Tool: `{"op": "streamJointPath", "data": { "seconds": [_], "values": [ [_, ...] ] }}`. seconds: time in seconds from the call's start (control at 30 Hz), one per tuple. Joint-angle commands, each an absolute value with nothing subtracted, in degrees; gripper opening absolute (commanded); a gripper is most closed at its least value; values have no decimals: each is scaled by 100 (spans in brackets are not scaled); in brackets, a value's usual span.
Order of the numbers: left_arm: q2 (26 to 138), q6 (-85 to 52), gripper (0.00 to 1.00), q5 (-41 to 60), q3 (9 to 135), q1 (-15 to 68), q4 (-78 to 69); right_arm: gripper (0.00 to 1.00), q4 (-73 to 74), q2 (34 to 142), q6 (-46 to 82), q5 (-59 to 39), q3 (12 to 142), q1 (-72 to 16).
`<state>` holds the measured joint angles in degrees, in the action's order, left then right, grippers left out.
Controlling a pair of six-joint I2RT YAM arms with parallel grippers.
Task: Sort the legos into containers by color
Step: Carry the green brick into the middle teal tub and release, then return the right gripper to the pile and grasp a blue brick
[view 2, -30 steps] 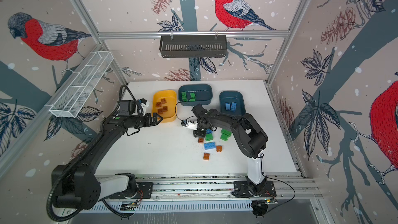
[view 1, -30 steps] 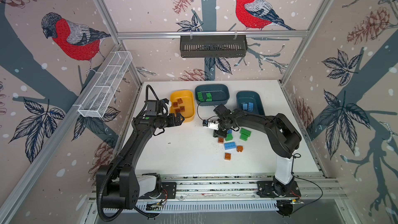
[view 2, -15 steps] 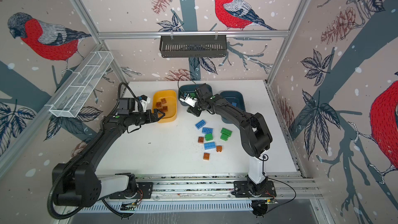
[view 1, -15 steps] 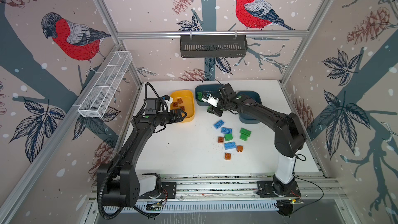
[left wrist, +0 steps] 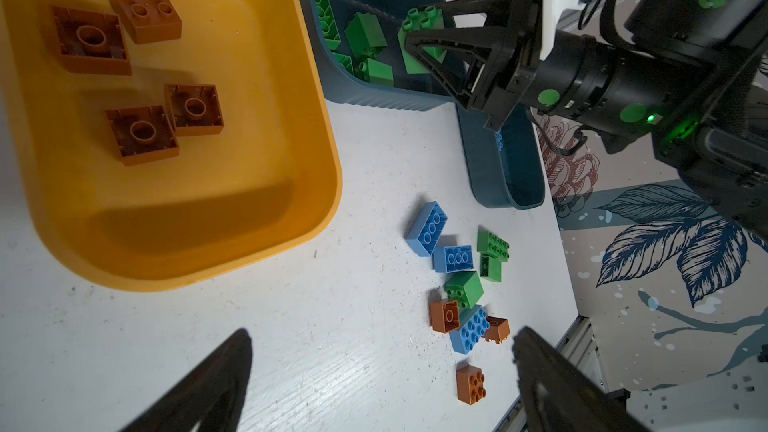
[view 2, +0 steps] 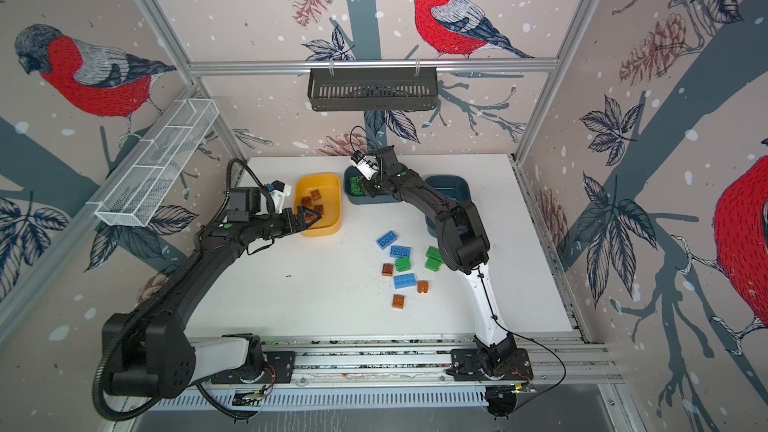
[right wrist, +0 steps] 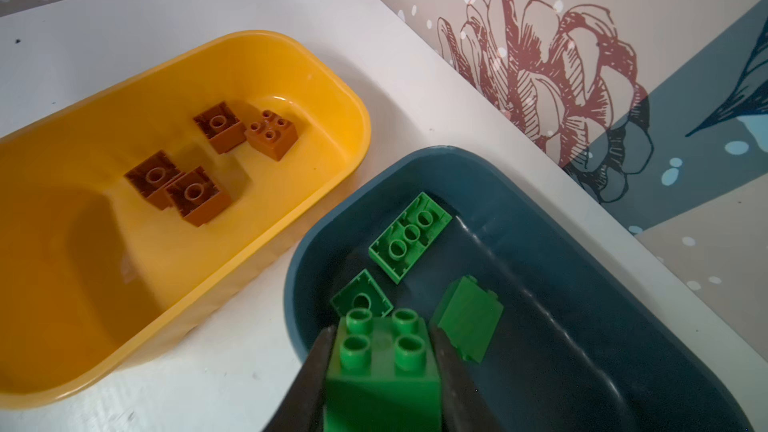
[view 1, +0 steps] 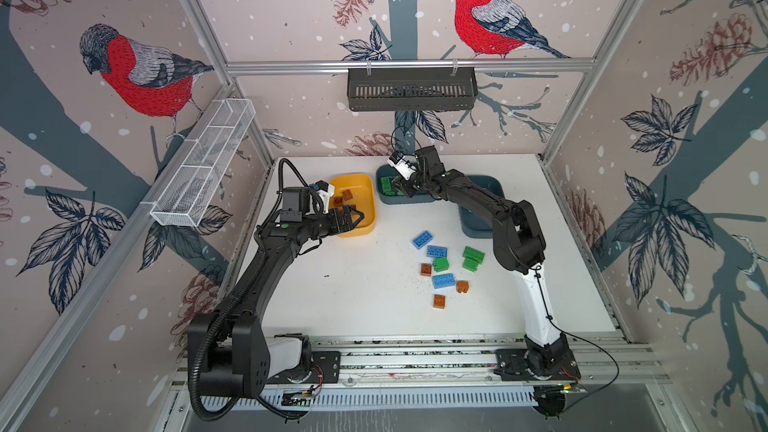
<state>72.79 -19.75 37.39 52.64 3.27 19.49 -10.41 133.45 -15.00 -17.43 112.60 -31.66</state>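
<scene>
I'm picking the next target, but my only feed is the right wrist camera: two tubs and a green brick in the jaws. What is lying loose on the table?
Observer: Nine loose legos sit in a cluster on the white table, in front of the tubs: three light blue, three green and three brown-orange.
Operator: Where is the left gripper?
Observer: The left gripper is open and empty, by the near side of the yellow tub.
Operator: Is there a tub for blue?
Observer: A second dark teal tub stands at the back right, partly hidden by the right arm. In the left wrist view something light blue shows inside it.
</scene>
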Motion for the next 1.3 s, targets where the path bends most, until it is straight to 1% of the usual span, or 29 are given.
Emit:
{"op": "streamJointPath", "data": {
  "seconds": [0.0, 0.07, 0.1, 0.17, 0.23, 0.27, 0.47, 0.57, 0.7, 0.8, 0.97, 1.1, 1.27],
  "values": [
    [7328, -2028, 97, 3826, 5263, 316, 1766, 30, -814, 13619, -1313, -1766, 11588, -3134],
    [7369, -2022, 97, 3838, 5277, 316, 1765, 38, -777, 13769, -1282, -1819, 11726, -3138],
    [7402, -2025, 97, 3836, 5299, 316, 1756, 45, -754, 13832, -1262, -1881, 11777, -3130],
    [7466, -2007, 97, 3846, 5334, 316, 1762, 54, -757, 13911, -1201, -1952, 11900, -3124],
    [7526, -1983, 97, 3844, 5377, 316, 1795, 66, -781, 13930, -1082, -2073, 11971, -3094],
    [7533, -1980, 97, 3844, 5387, 316, 1809, 68, -790, 13907, -1019, -2159, 11982, -3059],
    [7605, -1976, 97, 3866, 5379, 316, 1763, 70, -1153, 13251, -957, -2398, 11482, -2984],
    [7640, -2015, 97, 3896, 5336, 316, 1670, 71, -1336, 12647, -950, -2487, 10840, -2988],
    [7699, -2089, 97, 3959, 5280, 316, 1525, 77, -1355, 11750, -664, -2439, 9598, -3017],
    [7726, -2088, 97, 3977, 5265, 316, 1492, 80, -1380, 11089, -151, -2162, 8742, -3062],
    [7744, -2073, 97, 4003, 5264, 317, 1476, 80, -1408, 10244, 627, -1426, 7607, -3327],
    [7752, -2055, 97, 4008, 5264, 321, 1485, 83, -1680, 9903, 1707, -755, 7249, -3522],
    [7770, -2024, 97, 4024, 5260, 315, 1483, 83, -1926, 9681, 3411, -290, 7081, -3842]
  ]
}}
